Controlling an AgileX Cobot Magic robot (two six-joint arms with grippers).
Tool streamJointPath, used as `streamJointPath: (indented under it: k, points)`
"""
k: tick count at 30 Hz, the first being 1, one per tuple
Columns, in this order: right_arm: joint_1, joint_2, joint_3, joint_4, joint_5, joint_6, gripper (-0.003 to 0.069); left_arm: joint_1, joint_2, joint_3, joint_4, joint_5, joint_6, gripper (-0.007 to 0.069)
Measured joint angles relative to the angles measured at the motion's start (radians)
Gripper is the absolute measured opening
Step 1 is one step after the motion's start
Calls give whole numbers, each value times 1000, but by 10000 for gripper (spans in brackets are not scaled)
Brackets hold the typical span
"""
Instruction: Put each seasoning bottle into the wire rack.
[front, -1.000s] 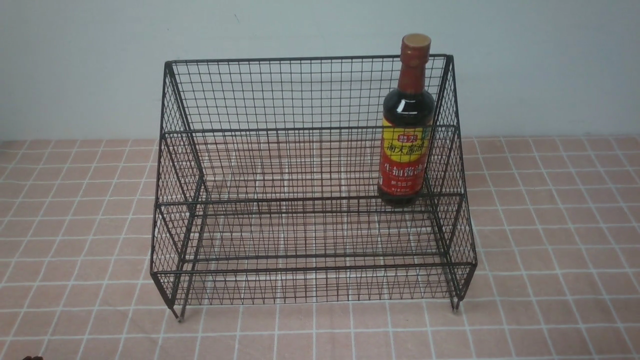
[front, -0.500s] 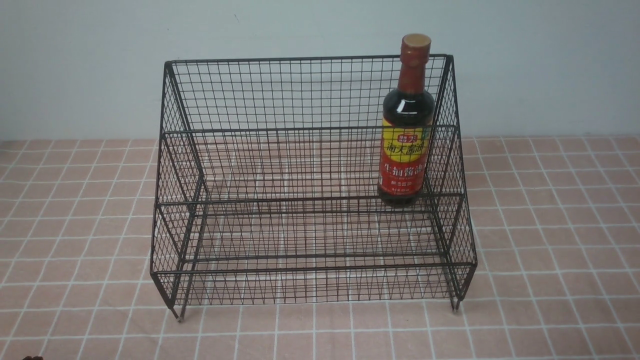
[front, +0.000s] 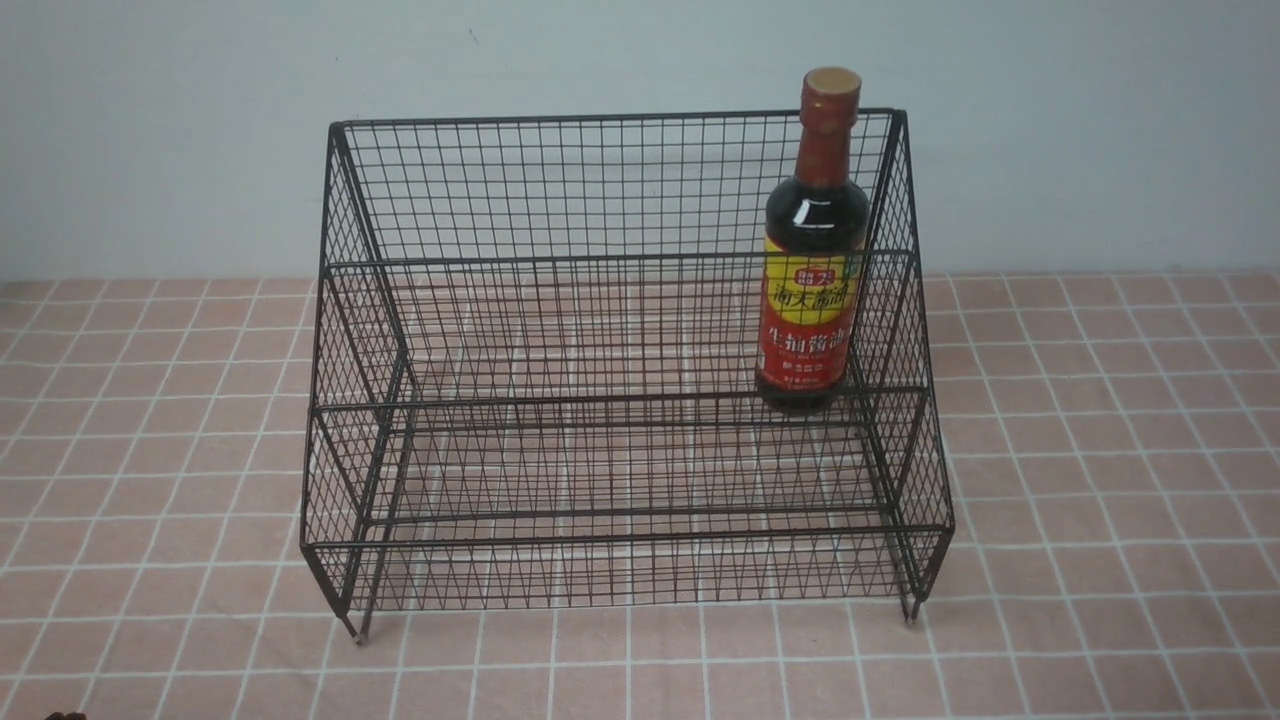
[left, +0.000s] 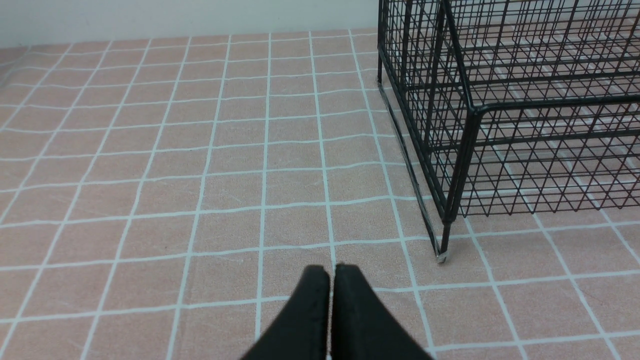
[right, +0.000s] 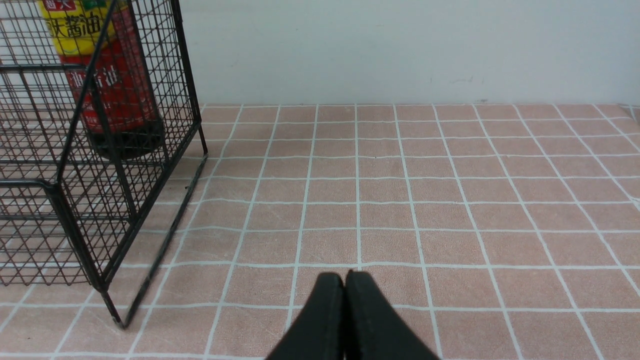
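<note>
The dark seasoning bottle (front: 812, 250) with a reddish-brown cap and a yellow-and-red label stands upright on the upper tier of the black wire rack (front: 620, 400), against its right side. Its lower half shows behind the mesh (right: 112, 85) in the right wrist view. My left gripper (left: 332, 270) is shut and empty, low over the cloth off the rack's front left leg (left: 442, 245). Off the rack's right side (right: 95, 190), my right gripper (right: 344, 276) hangs shut with nothing in it. Neither gripper shows in the front view.
A pink checked cloth (front: 1100, 480) covers the table, and a pale wall (front: 180, 120) stands close behind the rack. The rack's lower tiers (front: 600, 480) hold nothing.
</note>
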Motion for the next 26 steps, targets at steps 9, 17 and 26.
streamJointPath:
  k: [9, 17, 26]
  points:
    - [0, 0, 0, 0, 0, 0, -14, 0, 0, 0, 0, 0, 0, -7]
    - [0, 0, 0, 0, 0, 7, -14, 0, 0, 0, 0, 0, 0, -7]
    - [0, 0, 0, 0, 0, 22, -14, 0, 0, -1, 0, 0, 0, -7]
